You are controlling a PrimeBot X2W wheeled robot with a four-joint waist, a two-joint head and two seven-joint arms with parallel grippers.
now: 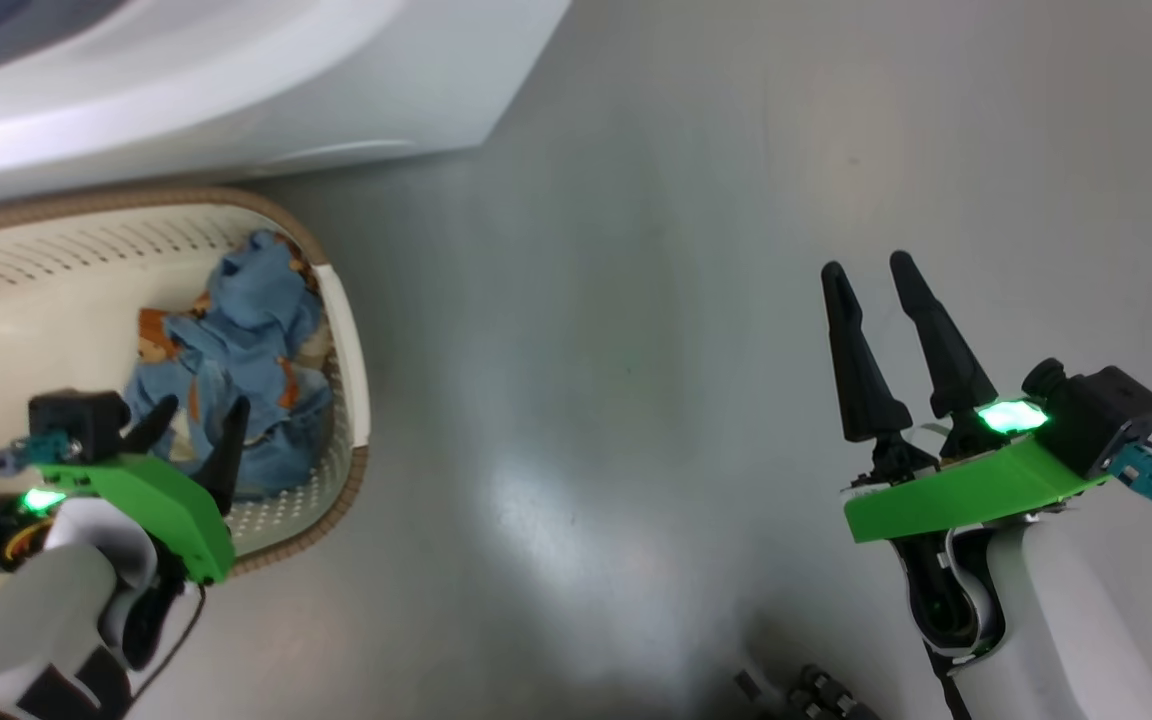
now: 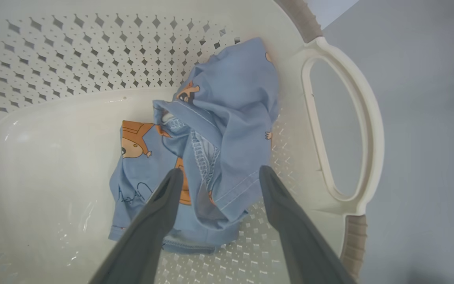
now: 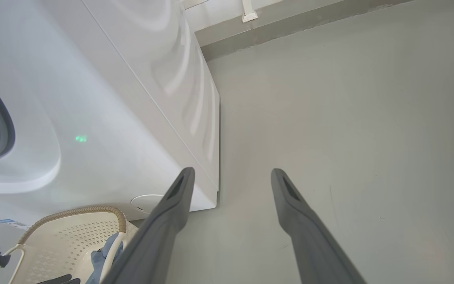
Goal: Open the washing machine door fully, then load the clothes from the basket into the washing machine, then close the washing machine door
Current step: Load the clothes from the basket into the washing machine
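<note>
Left gripper is hovering over the clothes
Its wide jaws are straddling the heap for a pinch; right gripper is idling wide.

1. Left gripper: fingers spread wide, tips over the near part of the clothes. Can't tell if they touch.
2. Clothes: one crumpled light-blue heap with orange cartoon prints, on the basket bottom and up against the handle-side wall.
3. Basket: cream, diamond perforations, brown woven-look rim, cream loop handle at right.
4. Grey floor beyond the handle.
</note>
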